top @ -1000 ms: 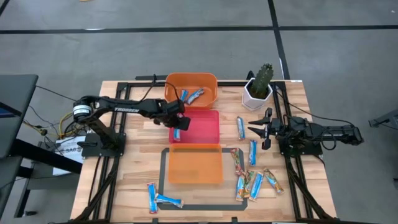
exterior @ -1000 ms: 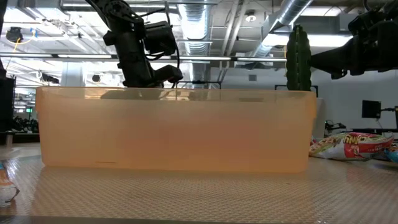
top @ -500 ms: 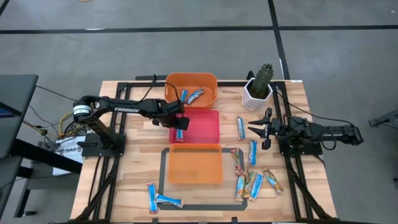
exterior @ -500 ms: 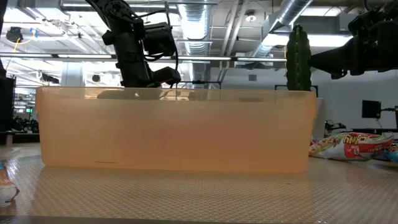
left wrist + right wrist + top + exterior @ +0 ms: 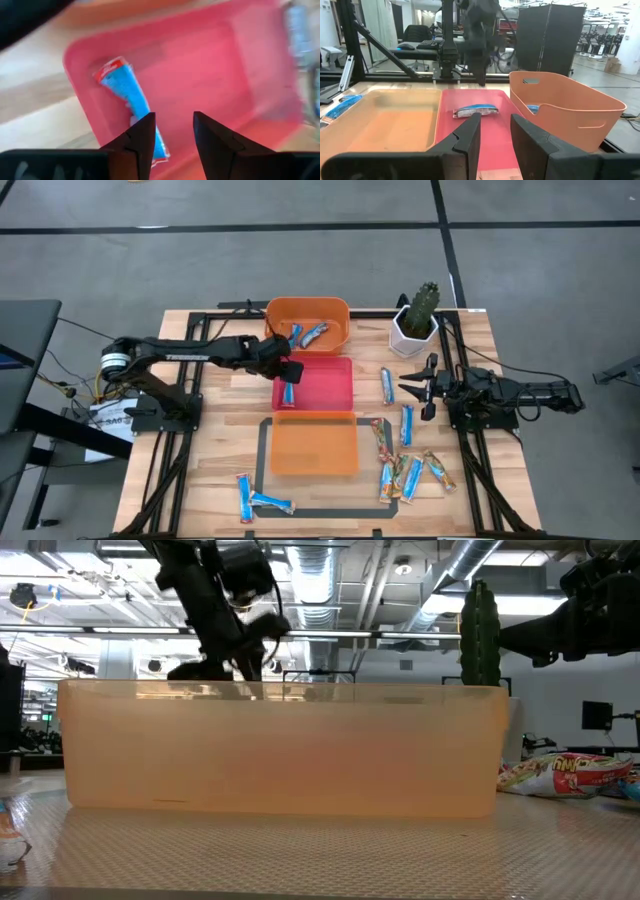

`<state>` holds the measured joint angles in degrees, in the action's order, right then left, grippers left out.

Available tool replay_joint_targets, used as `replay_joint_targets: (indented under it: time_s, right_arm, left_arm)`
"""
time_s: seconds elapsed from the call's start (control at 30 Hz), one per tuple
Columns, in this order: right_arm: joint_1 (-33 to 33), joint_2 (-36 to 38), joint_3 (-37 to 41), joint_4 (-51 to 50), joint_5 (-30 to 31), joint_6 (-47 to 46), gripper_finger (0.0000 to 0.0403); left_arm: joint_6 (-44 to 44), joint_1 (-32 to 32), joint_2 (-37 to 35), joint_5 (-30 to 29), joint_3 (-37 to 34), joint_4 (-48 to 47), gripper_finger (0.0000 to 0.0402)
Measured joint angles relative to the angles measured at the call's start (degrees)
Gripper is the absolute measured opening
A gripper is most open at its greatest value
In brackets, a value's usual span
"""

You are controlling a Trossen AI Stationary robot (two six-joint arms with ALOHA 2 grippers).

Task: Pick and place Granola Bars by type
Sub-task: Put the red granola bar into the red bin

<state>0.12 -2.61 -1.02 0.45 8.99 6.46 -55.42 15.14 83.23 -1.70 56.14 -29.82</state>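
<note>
Above the left edge of the pink-red tray (image 5: 318, 383), the left gripper (image 5: 291, 370) hangs with its fingers (image 5: 142, 137) parted and nothing between them; one blue-and-white bar (image 5: 131, 103) lies flat in that tray near its left wall, clear of the fingers. Two more blue-and-white bars (image 5: 307, 333) rest in the deep orange bin (image 5: 307, 309) beyond. On the right side of the table, the right gripper (image 5: 407, 389) waits with its fingers a narrow gap apart, holding nothing. Loose bars (image 5: 400, 465), blue-and-white and multicoloured, lie scattered on the wood right of the shallow orange tray (image 5: 314, 445), and two blue-and-white ones (image 5: 256, 499) lie near the front left edge. A potted cactus (image 5: 418, 317) stands at the far right
</note>
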Motion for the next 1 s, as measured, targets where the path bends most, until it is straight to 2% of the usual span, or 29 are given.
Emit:
replay_joint_targets:
  time_s: [0.17,0.3,0.57,0.7,1.0]
  right_arm:
    - [0.0,0.0,0.0,0.0,0.0,0.0,0.0102]
    - [0.0,0.0,0.0,0.0,0.0,0.0,0.0102]
    - [0.0,0.0,0.0,0.0,0.0,0.0,0.0102]
    - [0.0,0.0,0.0,0.0,0.0,0.0,0.0102]
    - [0.0,0.0,0.0,0.0,0.0,0.0,0.0102]
  left_arm:
    - [7.1,-3.1,-6.0,-1.1,0.0,1.2,0.0125]
    - [16.6,-7.3,-10.0,-0.7,0.0,0.8,0.0125]
    - [35.4,-18.1,-15.2,9.4,0.0,-3.5,0.0125]
    - [39.3,-24.6,-17.2,11.9,0.0,-7.0,0.0125]
    - [44.3,-42.1,-18.1,11.7,0.0,-12.8,0.0125]
